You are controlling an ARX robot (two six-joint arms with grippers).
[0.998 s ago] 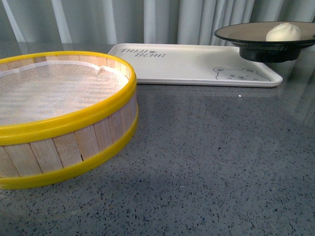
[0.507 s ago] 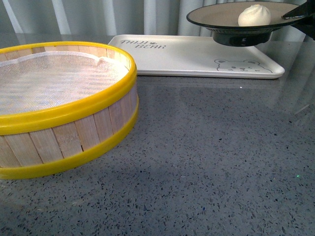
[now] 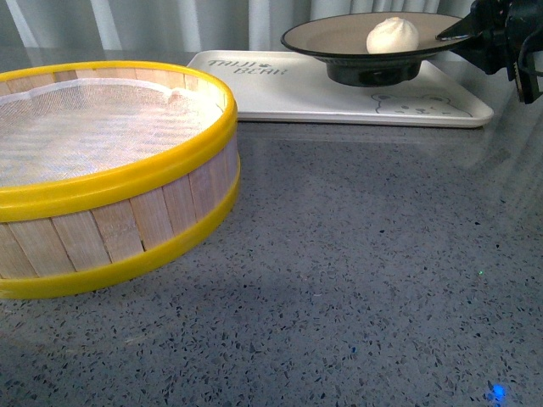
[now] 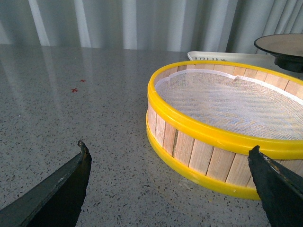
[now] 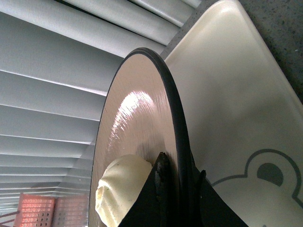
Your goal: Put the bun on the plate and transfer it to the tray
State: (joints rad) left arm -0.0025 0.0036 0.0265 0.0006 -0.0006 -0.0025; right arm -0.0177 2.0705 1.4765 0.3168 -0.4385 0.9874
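The plate (image 3: 339, 36), beige inside with a black rim and foot, is held over the middle of the cream-white tray (image 3: 280, 89) at the back of the table. Whether its foot touches the tray I cannot tell. The bun (image 3: 392, 36) sits on the plate's right half. My right gripper (image 3: 458, 36) is shut on the plate's right rim. In the right wrist view the gripper (image 5: 182, 165) pinches the black rim (image 5: 173, 109), with the bun (image 5: 120, 189) just beside one finger and the tray (image 5: 227, 94) beneath. My left gripper (image 4: 169, 146) hangs open and holds nothing, low beside the steamer.
A yellow-rimmed bamboo steamer (image 3: 102, 170) with a white mesh liner fills the left front of the grey speckled table (image 3: 365, 271); it also shows in the left wrist view as the steamer (image 4: 227, 99). Pale curtains hang behind the tray.
The plate with the bun has moved left and lower, from past the tray's right end to over its middle. My right gripper has come into the front view.
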